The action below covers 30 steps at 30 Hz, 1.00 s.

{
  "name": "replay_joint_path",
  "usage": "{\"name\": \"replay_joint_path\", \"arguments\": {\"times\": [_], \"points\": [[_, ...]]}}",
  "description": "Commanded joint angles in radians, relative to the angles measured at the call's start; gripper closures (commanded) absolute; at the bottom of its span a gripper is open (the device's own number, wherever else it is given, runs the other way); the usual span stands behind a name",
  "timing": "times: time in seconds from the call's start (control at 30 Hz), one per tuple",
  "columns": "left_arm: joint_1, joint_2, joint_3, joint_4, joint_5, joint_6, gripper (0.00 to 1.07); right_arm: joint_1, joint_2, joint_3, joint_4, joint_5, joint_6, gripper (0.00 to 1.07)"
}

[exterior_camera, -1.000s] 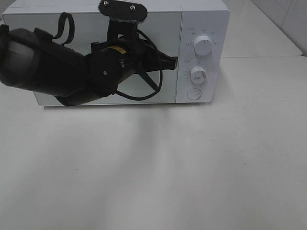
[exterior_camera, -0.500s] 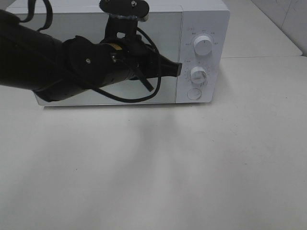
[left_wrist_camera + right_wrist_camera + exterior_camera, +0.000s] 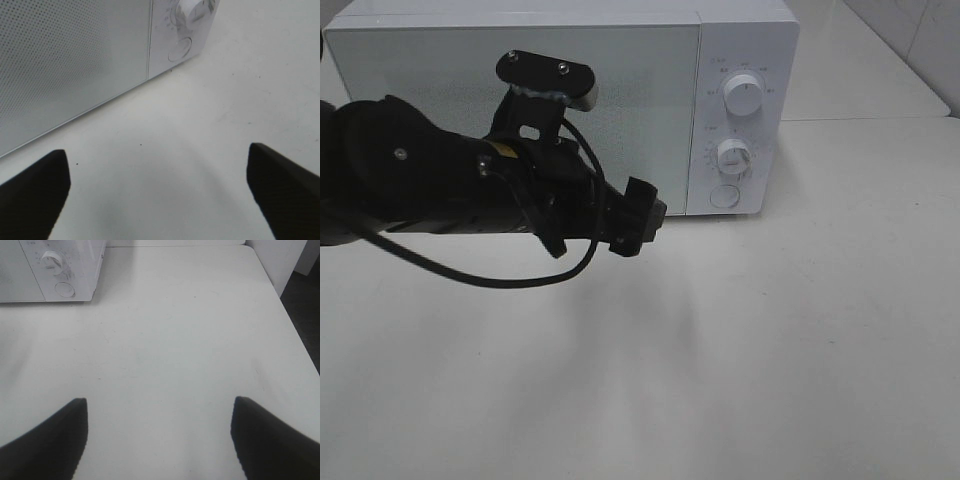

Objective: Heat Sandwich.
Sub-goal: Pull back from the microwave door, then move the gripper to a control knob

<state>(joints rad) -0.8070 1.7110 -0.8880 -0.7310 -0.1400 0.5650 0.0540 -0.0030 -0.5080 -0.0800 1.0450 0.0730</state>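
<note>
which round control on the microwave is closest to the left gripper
The flat round button, lowest on the panel, under the lower knob and upper knob; the left gripper sits closest to it.

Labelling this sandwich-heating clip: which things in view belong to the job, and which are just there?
Job: microwave, door shut; upper knob; lower knob; round button; left gripper, open.
Just there: table; right gripper, open, holding nothing.
The sandwich is not in view.

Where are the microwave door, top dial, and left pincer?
microwave door (image 3: pixel 640 90): high view, bare door panel.
top dial (image 3: pixel 742 97): high view, knob face.
left pincer (image 3: pixel 157 150): left wrist view, midway between fingertips.
</note>
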Motion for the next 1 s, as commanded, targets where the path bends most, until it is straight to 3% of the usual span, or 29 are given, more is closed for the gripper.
{"name": "replay_joint_path", "arguments": {"times": [0.03,0.17,0.37,0.47,0.5,0.67,0.7,0.83,1.0], "points": [[0.006,-0.038,0.021,0.037,0.028,0.020,0.07,-0.001,-0.027,0.003,-0.001,-0.010,-0.016,0.32],[0.006,-0.095,0.038,0.124,0.151,0.033,0.07,-0.001,-0.027,0.003,-0.001,-0.010,-0.016,0.32],[0.060,-0.136,0.035,0.145,0.325,0.028,0.07,-0.001,-0.027,0.003,-0.001,-0.010,-0.016,0.32],[0.176,-0.154,0.034,0.148,0.493,0.028,0.07,-0.001,-0.027,0.003,-0.001,-0.010,-0.016,0.32],[0.176,-0.154,0.034,0.148,0.493,0.028,0.07,-0.001,-0.027,0.003,-0.001,-0.010,-0.016,0.32],[0.386,-0.217,0.034,0.153,0.742,0.018,0.07,-0.001,-0.027,0.003,-0.001,-0.010,-0.016,0.32],[0.386,-0.217,0.034,0.153,0.742,0.018,0.07,-0.001,-0.027,0.003,-0.001,-0.010,-0.016,0.32],[0.538,-0.269,0.034,0.158,0.862,-0.016,0.07,-0.001,-0.027,0.003,-0.001,-0.010,-0.016,0.32],[0.659,-0.327,0.034,0.171,0.954,-0.040,0.07,-0.001,-0.027,0.003,-0.001,-0.010,-0.016,0.32]]}}
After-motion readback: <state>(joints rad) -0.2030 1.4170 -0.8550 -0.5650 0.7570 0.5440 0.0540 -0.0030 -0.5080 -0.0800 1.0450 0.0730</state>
